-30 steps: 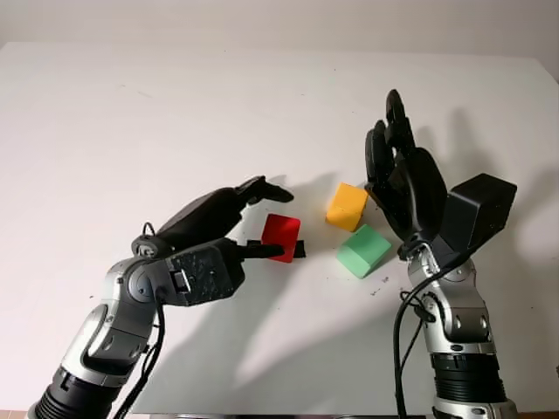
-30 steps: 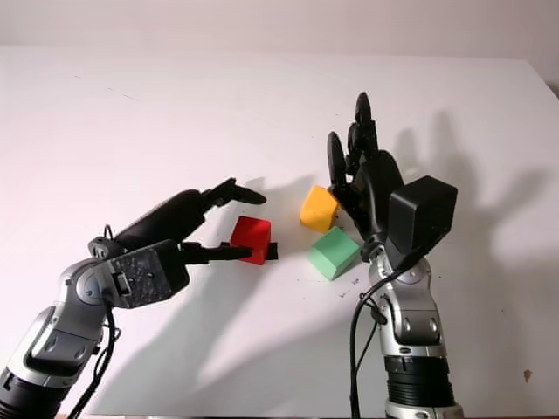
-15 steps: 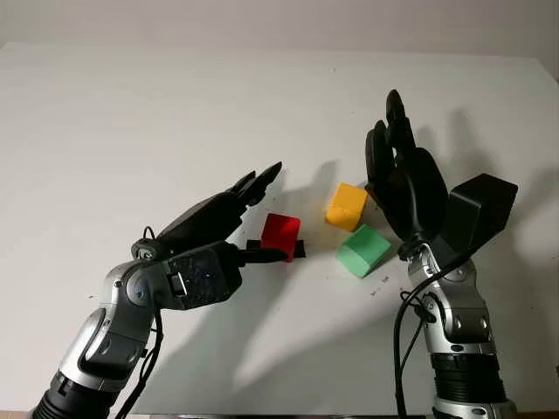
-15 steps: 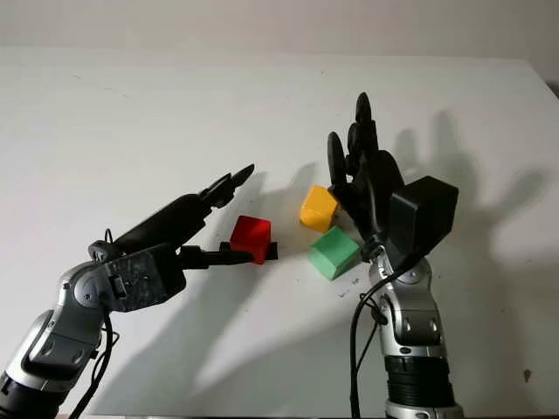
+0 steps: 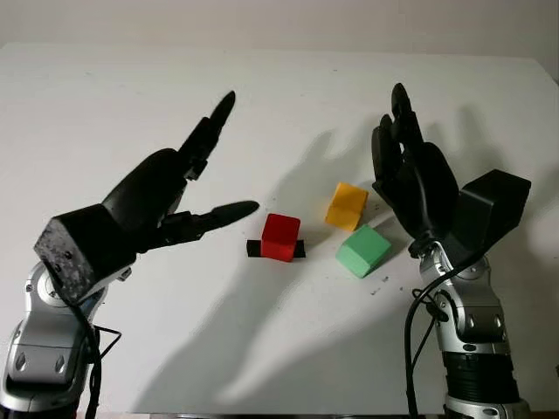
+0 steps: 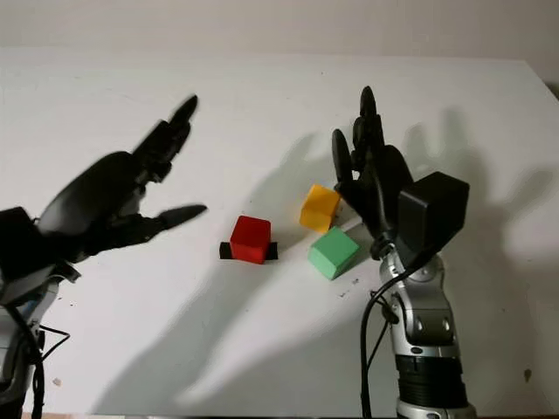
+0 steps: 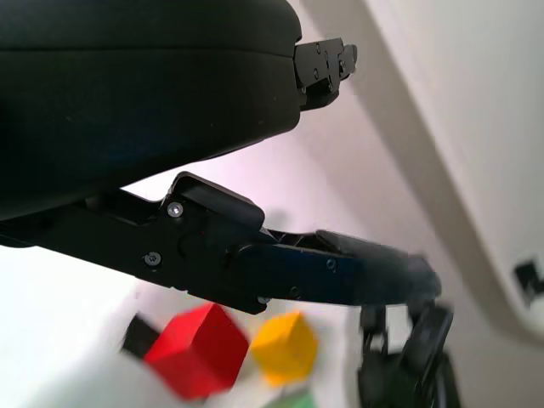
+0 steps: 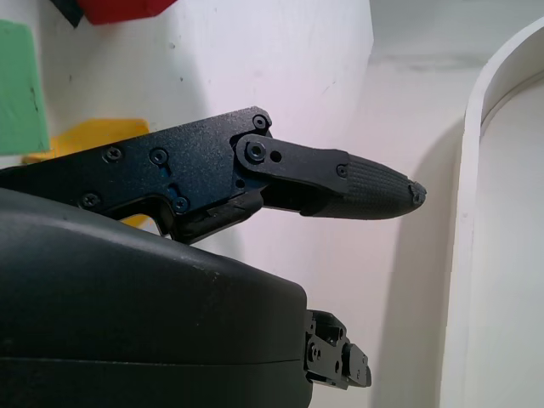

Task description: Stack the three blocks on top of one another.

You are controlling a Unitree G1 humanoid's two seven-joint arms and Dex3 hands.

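While both our hands [image 5: 166, 205] [image 5: 410, 175] hung spread and empty, red block [image 5: 280, 236] sat on a black strip [image 5: 253, 248] — yellow [image 5: 347, 206] and green [image 5: 363, 250] crowded together, so we risked nudging one.

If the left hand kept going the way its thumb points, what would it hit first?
Most likely the red block: the open left hand hangs above the table, thumb aimed that way. Its height is unclear, so it might pass over.

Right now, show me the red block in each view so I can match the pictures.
Left eye view: red block near the middle of the table, on a black strip.
Right eye view: red block, left of centre, on the same strip.
Left wrist view: red block below the left hand's finger.
Right wrist view: red block, cut by the picture's edge.
Shared landmark: yellow block beside it.
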